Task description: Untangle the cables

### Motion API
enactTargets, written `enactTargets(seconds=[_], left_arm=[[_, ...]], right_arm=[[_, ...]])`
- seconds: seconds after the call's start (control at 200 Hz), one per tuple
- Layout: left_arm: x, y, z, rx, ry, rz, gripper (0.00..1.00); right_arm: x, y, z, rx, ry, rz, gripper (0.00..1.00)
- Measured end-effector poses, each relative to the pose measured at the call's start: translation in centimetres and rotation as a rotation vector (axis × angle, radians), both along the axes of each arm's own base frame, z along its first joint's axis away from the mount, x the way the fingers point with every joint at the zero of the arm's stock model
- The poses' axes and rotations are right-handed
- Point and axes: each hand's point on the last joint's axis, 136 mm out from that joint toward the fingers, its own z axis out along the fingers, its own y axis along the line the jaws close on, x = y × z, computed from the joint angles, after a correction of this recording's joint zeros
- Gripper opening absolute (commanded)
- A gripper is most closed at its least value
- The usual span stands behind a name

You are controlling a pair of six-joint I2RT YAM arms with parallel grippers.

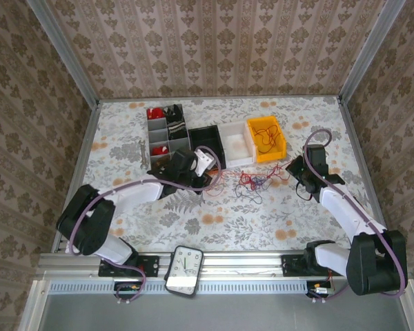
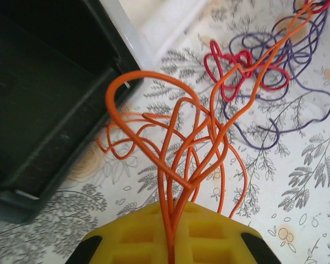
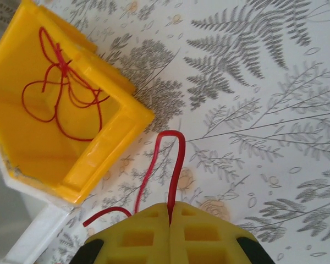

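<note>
The left jaws were clamped on a sheaf of orange cable strands that fanned out over the flowered worktop just beside the black bin, with red cable and purple cable coiled loosely beyond. The right jaws were closed on a narrow loop of red wire, near a corner of the yellow bin, where another red strand lay knotted. Between the two arms, the loose tangle lay in front of the bins.

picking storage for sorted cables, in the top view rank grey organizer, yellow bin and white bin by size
Largest: grey organizer. Then yellow bin and white bin, which look about the same size, so unranked.
</note>
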Motion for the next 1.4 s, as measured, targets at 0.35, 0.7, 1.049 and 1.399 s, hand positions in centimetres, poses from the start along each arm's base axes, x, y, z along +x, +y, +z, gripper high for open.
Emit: enactTargets(seconds=[0.35, 0.7, 1.049, 1.399], left_arm=[[2.2, 5.7, 7.2, -0.089, -0.217, 0.296, 0.00], [1.6, 7.0, 5.7, -0.052, -0.189, 0.309, 0.00], [-3.7, -1.1, 4.9, -0.051, -0.011, -0.140, 0.40], [-1.5, 0.2, 2.8, 0.110, -0.076, -0.089, 0.87]], right_arm=[[-1.8, -3.8, -0.9, -0.087, 0.069, -0.171, 0.00], [-1.6, -4.2, -1.1, -0.086, 0.072, -0.169, 0.00], [-0.2, -2.8, -0.5, -0.038, 0.018, -0.090, 0.00], [0.5, -1.7, -0.2, -0.021, -0.008, -0.025, 0.00]])
